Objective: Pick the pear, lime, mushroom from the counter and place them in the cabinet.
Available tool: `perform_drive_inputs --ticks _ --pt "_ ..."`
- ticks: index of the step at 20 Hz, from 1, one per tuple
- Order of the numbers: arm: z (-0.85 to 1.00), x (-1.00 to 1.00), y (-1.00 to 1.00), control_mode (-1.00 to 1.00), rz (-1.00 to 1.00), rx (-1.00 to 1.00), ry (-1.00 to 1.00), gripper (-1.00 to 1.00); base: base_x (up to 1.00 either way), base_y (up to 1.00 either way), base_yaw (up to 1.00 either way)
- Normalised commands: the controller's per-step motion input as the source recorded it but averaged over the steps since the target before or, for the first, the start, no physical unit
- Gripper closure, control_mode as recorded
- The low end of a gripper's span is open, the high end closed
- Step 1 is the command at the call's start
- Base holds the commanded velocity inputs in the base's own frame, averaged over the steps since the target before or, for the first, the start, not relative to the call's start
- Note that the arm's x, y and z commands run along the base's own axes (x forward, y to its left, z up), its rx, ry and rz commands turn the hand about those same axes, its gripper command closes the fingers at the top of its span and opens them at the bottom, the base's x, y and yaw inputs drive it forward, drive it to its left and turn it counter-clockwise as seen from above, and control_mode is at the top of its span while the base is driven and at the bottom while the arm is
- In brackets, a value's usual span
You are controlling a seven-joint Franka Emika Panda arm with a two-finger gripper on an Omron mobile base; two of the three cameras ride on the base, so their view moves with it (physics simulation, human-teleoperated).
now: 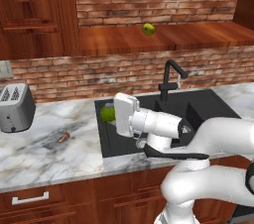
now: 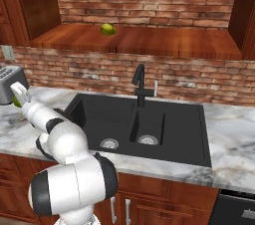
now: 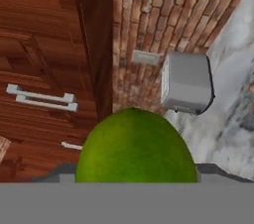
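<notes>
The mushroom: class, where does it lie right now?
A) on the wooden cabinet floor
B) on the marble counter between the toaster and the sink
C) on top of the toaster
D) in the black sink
B: the mushroom lies on the counter, right of the toaster and left of the sink.

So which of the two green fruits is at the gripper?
The lime, the bright even-green ball at the gripper over the sink's left edge. The yellower pear already sits up in the cabinet.
</notes>
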Motion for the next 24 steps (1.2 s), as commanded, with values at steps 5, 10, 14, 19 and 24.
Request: perform_drive_inputs --ticks 5,10,14,19,24 --pt "1.00 -0.33 0.00 -1.00 0.00 0.26 0.60 1.00 0.00 0.00 0.00" --pt "1.00 -0.30 -0.01 -1.00 0.00 0.28 0.66 1.00 0.00 0.00 0.00" --pt "1.00 -0.40 -0.09 -1.00 0.00 0.30 0.72 1.00 0.00 0.00 0.00" --pt "1.00 -0.40 -0.13 -1.00 0.00 0.30 0.72 1.00 0.00 0.00 0.00" --pt "1.00 -0.37 -0.18 -1.00 0.00 0.30 0.69 1.00 0.00 0.00 0.00"
